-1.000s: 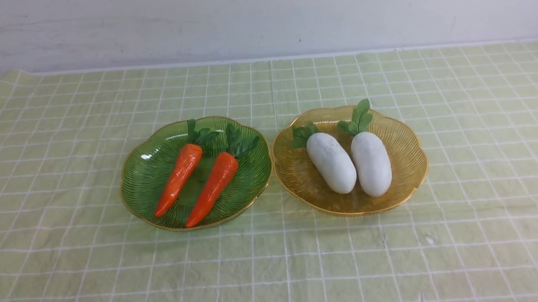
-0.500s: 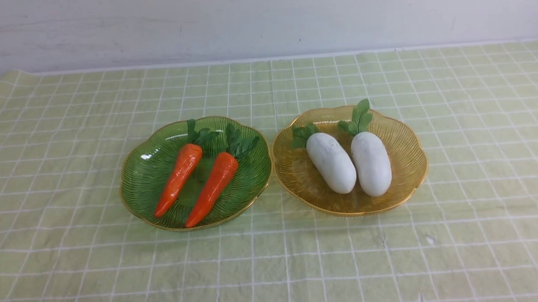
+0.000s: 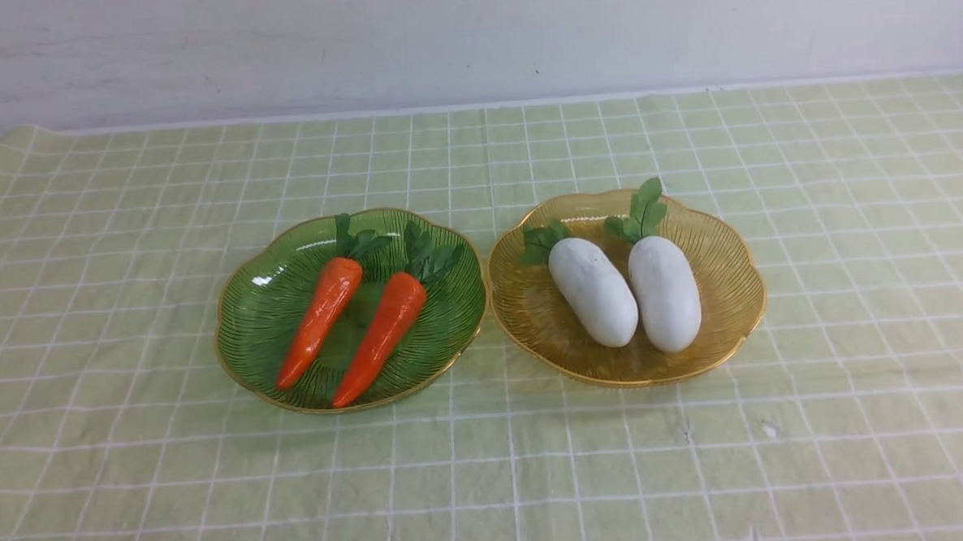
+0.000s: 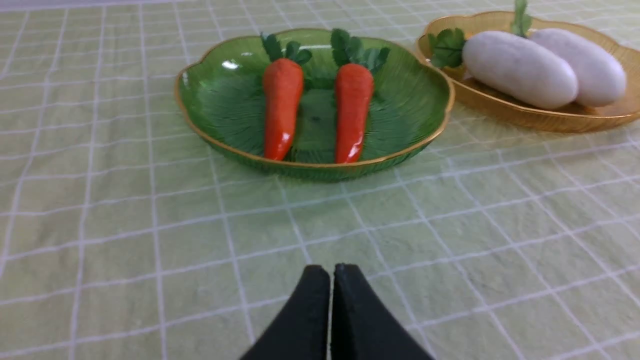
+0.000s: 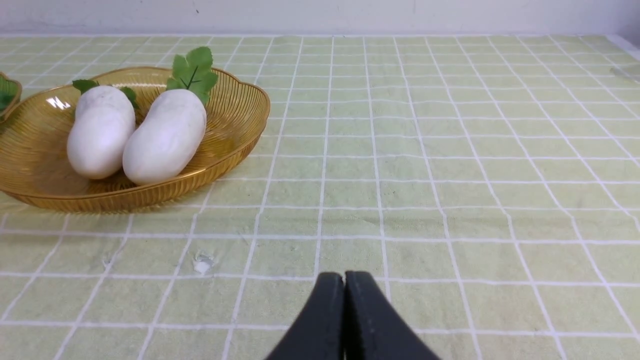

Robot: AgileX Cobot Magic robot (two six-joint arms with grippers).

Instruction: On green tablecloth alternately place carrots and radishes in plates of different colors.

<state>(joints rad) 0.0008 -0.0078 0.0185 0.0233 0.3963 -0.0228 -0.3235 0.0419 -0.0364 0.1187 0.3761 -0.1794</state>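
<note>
Two orange carrots (image 3: pixel 319 321) (image 3: pixel 380 338) lie in a scalloped green plate (image 3: pixel 244 334) at about ten o'clock on a pale green tablecloth (image 3: pixel 474 482) with a white grid, their leafy tops pointing toward one o'clock and their tips toward seven. Just beside it, at about one o'clock on the cloth, two white radishes (image 3: pixel 594 292) (image 3: pixel 665 294) rest in a gold-rimmed amber plate (image 3: pixel 731 308), thick ends toward five o'clock and green leaves toward eleven and twelve. A pale wall (image 3: pixel 472 43) rises beyond the cloth at twelve o'clock. The left gripper (image 4: pixel 331 280), a dark edge of its arm showing at seven o'clock in the front view, has its fingers pressed together, gripping nothing. The right gripper (image 5: pixel 344 285), seen above the cloth in its wrist view, is likewise pressed together, with nothing between its fingertips.
</note>
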